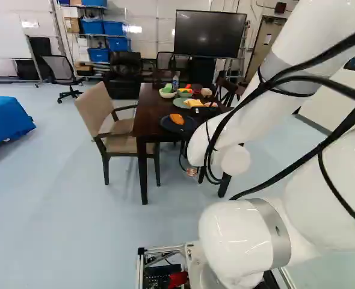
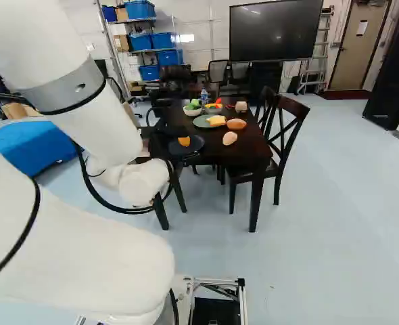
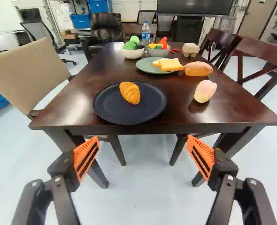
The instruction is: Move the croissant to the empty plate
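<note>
Going by how things lie, the task looks as good as done: the croissant [image 3: 130,93] rests on the dark blue plate [image 3: 108,107], which carries nothing else, and I take that to be the plate meant. The only other plate in sight, the green one [image 3: 144,67], has bread slices [image 3: 170,65] on it, so it hardly fits the word empty. The gripper [image 3: 143,141] is spread wide with nothing between its orange pads [image 3: 86,157], standing short of the near edge of the surface [image 3: 176,115], well apart from the croissant. No grasp or release seems left to make; at most the arm [image 1: 250,96] would be drawn further off, with care not to knock the table edge. Should another plate be wanted, none without food shows in these views, and the pick would be wholly ahead. As for the croissant itself, it is a small, plump, golden-orange piece with ridges across its back and blunt, narrowing ends. It lies on its side or belly, I cannot tell which, a touch beyond the middle of the plate and inside the rim all round. It looks whole and settled, with no sign of tipping, and its even colour suggests a play-food piece rather than real pastry
</note>
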Controlling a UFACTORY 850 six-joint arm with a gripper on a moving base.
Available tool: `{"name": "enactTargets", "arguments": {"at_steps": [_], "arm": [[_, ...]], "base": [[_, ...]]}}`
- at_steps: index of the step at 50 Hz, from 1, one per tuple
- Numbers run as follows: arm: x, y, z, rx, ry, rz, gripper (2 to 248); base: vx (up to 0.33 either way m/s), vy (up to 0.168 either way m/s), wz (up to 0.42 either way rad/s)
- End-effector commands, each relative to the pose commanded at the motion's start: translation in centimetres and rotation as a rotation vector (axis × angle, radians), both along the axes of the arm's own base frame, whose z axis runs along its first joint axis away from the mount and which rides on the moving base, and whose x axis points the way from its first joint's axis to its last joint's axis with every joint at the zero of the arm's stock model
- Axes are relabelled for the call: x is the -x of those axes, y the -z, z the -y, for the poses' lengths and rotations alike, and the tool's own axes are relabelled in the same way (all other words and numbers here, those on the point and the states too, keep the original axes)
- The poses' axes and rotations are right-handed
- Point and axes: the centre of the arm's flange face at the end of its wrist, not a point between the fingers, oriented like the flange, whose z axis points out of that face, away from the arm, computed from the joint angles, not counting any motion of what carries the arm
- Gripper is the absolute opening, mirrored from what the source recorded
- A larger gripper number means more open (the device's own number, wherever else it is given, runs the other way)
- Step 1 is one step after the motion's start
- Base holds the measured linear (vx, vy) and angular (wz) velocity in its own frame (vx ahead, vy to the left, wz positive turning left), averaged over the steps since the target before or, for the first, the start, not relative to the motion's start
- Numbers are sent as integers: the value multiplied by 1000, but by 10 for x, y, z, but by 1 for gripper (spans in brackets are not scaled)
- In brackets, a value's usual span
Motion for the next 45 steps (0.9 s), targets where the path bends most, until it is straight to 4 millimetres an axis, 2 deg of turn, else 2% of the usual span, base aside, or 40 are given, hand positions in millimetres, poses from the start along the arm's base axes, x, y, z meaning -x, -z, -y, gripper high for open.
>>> {"name": "enactTargets", "arguments": {"at_steps": [45], "arm": [[6,3,0,-7,1,18,247]], "base": [[0,0,0]]}}
